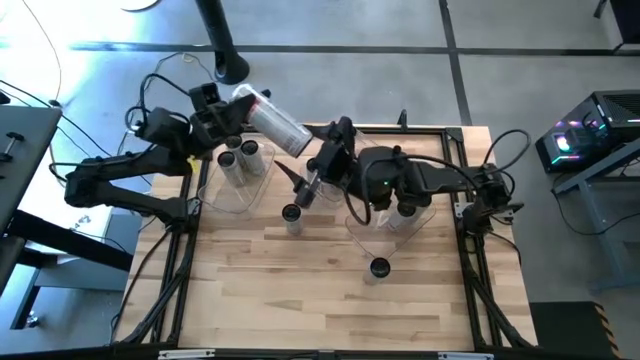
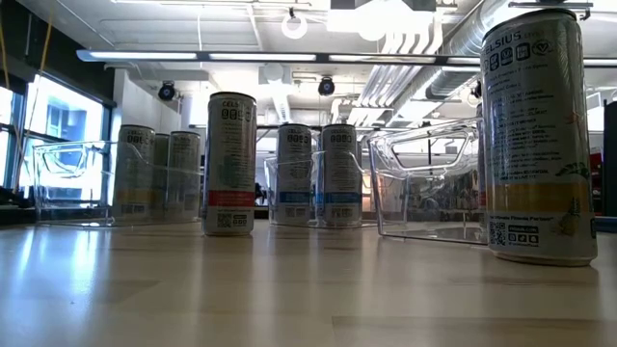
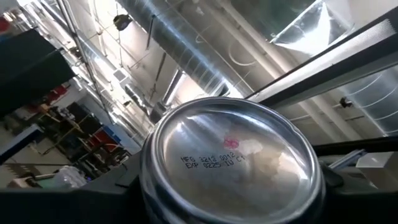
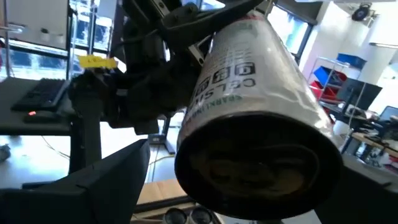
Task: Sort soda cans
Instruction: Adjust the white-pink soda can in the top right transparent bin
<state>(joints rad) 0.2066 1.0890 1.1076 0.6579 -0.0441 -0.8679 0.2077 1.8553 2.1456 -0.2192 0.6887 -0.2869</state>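
My left gripper (image 1: pixel 228 118) is shut on one soda can (image 1: pixel 272 122), silvery with printed sides, and holds it slanted in the air above the left clear bin (image 1: pixel 212 192). The can's free end (image 4: pixel 258 165) faces my right gripper (image 1: pixel 296 184), which stands open just beside and below it. One of its dark fingers (image 4: pixel 106 183) shows under the can, apart from it. Three more cans (image 1: pixel 240 160) stand upright in the left bin. One can stands in the right bin (image 1: pixel 425 215). My left gripper pinches the can's side walls between its two fingers, near the end with the printed date (image 3: pixel 214 158). The fingers (image 3: pixel 127 186) run along the can, not across it. The can is lifted clear of bin and table, and its free end slants toward the table's right and near side.
One can (image 1: pixel 292 216) with a red band (image 2: pixel 230 198) stands alone on the wooden table, left of the right bin. Another can (image 1: pixel 379 268) stands nearer the front edge, large in the low view (image 2: pixel 540 135). Two blue-banded cans (image 2: pixel 316 173) stand farther back. Black rails (image 1: pixel 180 260) frame the table.
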